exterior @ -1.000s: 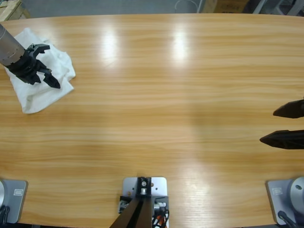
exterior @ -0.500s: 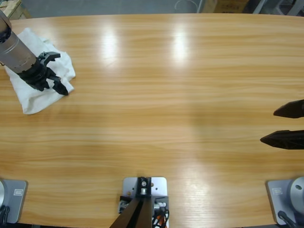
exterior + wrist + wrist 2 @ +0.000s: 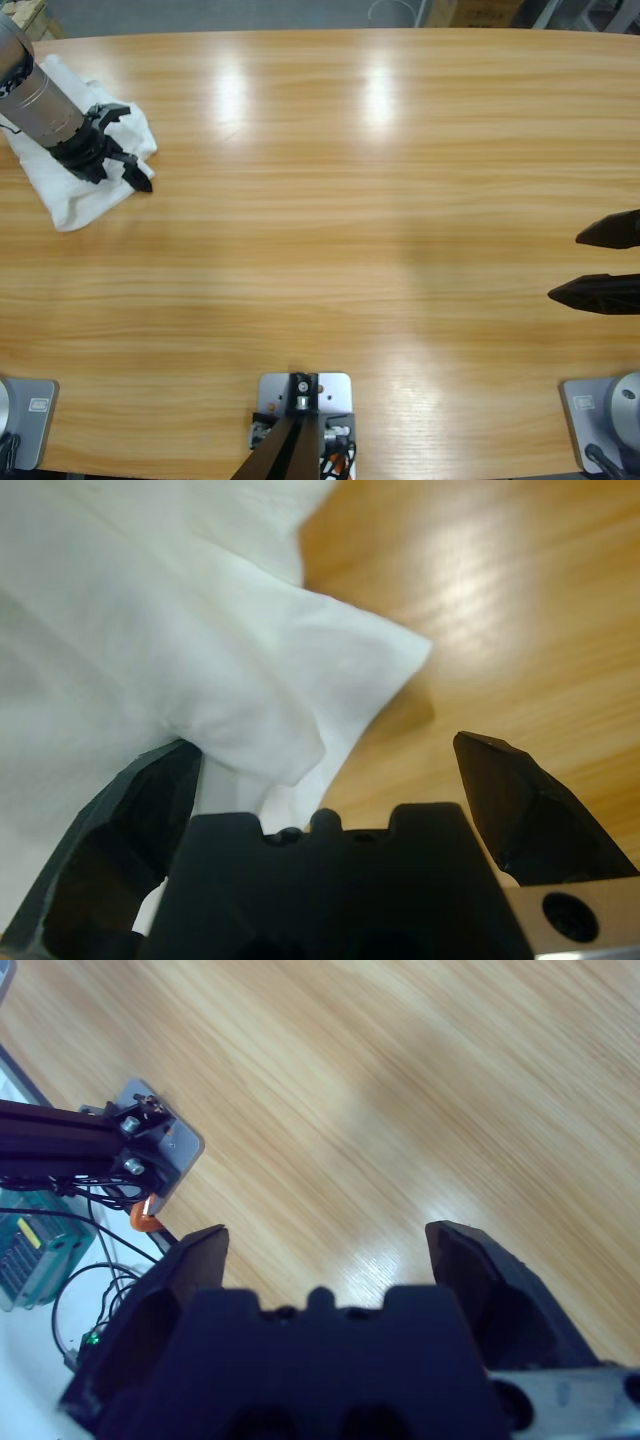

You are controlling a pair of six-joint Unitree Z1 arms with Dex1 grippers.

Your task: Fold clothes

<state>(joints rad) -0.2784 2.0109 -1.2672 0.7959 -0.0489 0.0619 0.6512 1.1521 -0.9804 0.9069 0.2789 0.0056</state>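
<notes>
Wooden table (image 3: 340, 200) carries the bunched white T-shirt (image 3: 75, 185) at upper left, where the left gripper (image 3: 125, 165) spreads over its edge, apparently seeking a corner; the right gripper (image 3: 605, 262) waits spread at right edge.

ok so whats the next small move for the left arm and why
Probably close the left end effector on the T-shirt. Its jaws stand open at the bunched cloth's edge, one jaw against the fabric, a fold lying between them, nothing gripped yet. The right end effector waits open over bare table, far away.
</notes>
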